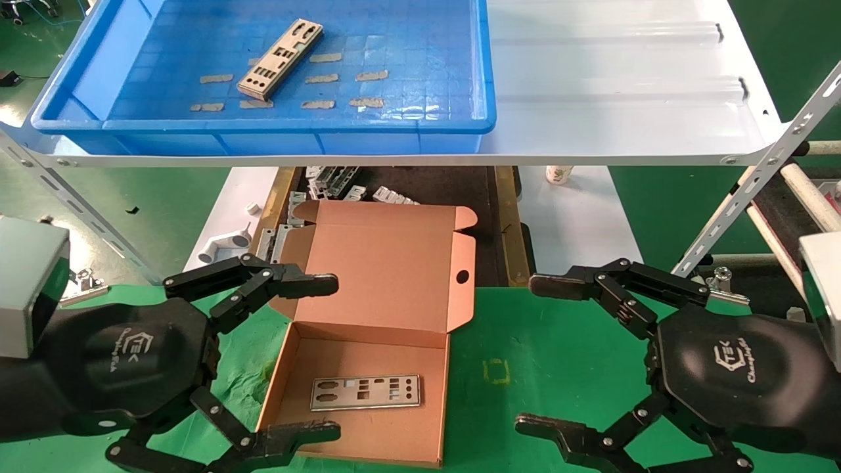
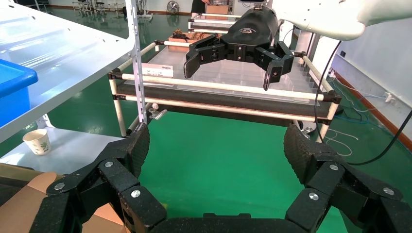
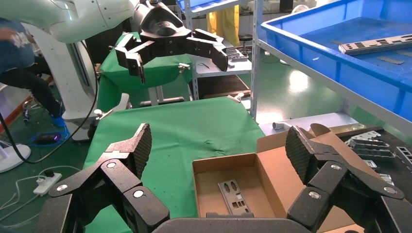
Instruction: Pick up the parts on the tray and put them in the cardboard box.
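Observation:
One silver-grey punched plate lies on the floor of the blue tray on the white shelf; it also shows in the right wrist view. Another plate lies flat inside the open cardboard box, seen too in the right wrist view. My left gripper is open and empty at the box's left side. My right gripper is open and empty over the green mat to the right of the box.
Chunky grey brackets lie on a dark surface behind the box. A paper cup stands under the shelf. Slanted shelf struts run at right and left. A rack of white rods stands to the right.

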